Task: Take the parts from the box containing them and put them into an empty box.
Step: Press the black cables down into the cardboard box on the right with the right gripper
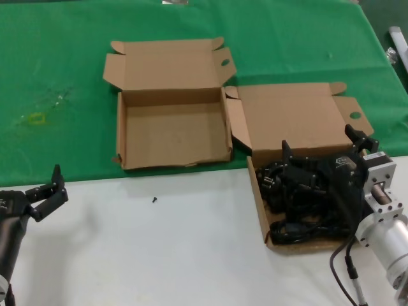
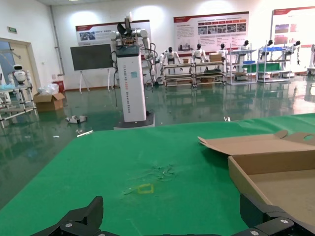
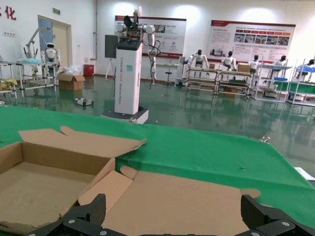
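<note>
The black power cords point(image 1: 294, 224) lie tangled in the squarer cardboard box point(image 1: 260, 210) at the right, with its tall lid point(image 1: 290, 118) lying flat behind it. My right gripper point(image 1: 320, 143) is open and hovers over this box, above the cords; in the right wrist view the lid point(image 3: 187, 206) shows beyond its empty jaws. The wider empty box point(image 1: 121, 127) stands to the left, and shows in the right wrist view point(image 3: 29, 177) and the left wrist view point(image 2: 275, 177). My left gripper point(image 1: 56, 187) is open and empty over the white table's front left; it also shows in its own view point(image 2: 171, 206).
Both boxes sit at the near edge of the green cloth point(image 1: 57, 76), side by side and nearly touching. A small black screw point(image 1: 154, 199) lies on the white table point(image 1: 159, 255) in front of the empty box. A yellow mark point(image 1: 37, 118) is on the cloth at the left.
</note>
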Robot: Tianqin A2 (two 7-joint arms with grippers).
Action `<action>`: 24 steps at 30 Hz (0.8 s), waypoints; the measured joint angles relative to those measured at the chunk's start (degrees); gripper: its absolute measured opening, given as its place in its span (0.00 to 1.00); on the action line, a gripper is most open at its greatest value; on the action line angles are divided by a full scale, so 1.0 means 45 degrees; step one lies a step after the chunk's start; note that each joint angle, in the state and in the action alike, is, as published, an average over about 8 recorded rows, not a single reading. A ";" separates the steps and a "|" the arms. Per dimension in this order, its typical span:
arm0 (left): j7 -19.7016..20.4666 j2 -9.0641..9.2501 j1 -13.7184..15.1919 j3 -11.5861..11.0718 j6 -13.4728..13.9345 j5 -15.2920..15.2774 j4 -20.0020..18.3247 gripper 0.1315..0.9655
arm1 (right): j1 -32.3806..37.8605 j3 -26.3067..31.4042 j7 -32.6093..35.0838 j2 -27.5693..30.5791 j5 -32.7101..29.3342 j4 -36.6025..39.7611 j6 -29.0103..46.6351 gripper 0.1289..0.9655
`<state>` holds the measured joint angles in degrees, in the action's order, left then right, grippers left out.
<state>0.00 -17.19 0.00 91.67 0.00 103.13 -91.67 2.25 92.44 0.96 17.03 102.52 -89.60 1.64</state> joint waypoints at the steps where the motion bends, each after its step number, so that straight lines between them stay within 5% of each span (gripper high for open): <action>1: 0.0000 0.0000 0.0000 0.0000 0.0000 0.0000 0.0000 1.00 | 0.0000 0.0000 0.0000 0.0000 0.0000 0.0000 0.0000 1.00; 24: 0.0000 0.0000 0.0000 0.0000 0.0000 0.0000 0.0000 0.99 | 0.0000 0.0000 0.0000 0.0000 0.0000 0.0000 0.0000 1.00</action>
<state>0.00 -17.19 0.00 91.67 0.00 103.13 -91.67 2.25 92.44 0.96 17.03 102.52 -89.60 1.64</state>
